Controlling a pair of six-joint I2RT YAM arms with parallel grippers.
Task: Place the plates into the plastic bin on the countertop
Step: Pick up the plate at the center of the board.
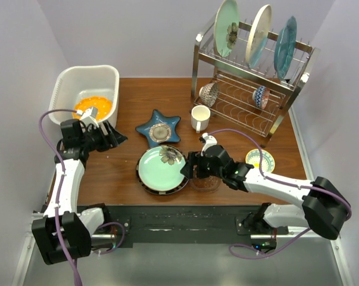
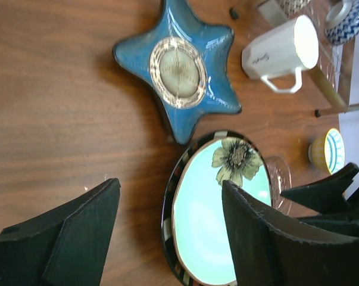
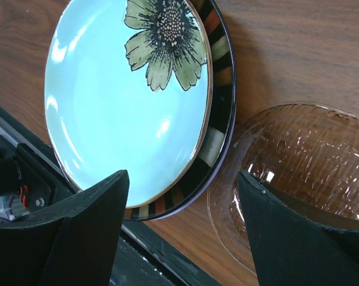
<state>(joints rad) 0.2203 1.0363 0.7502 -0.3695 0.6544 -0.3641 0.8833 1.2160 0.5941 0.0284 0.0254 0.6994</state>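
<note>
Orange plate (image 1: 93,107) already lies in the plastic bin (image 1: 69,80). Left gripper (image 2: 170,187) hangs just beside the bin, fingers apart, holding nothing. Well apart from the bin, right gripper (image 3: 182,179) spreads its fingers over the green plate (image 3: 119,101), probably to grab its edge.

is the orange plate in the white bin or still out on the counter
In. The orange scalloped plate lies on the floor of the white plastic bin, enclosed by its walls, as the top view shows.
</note>
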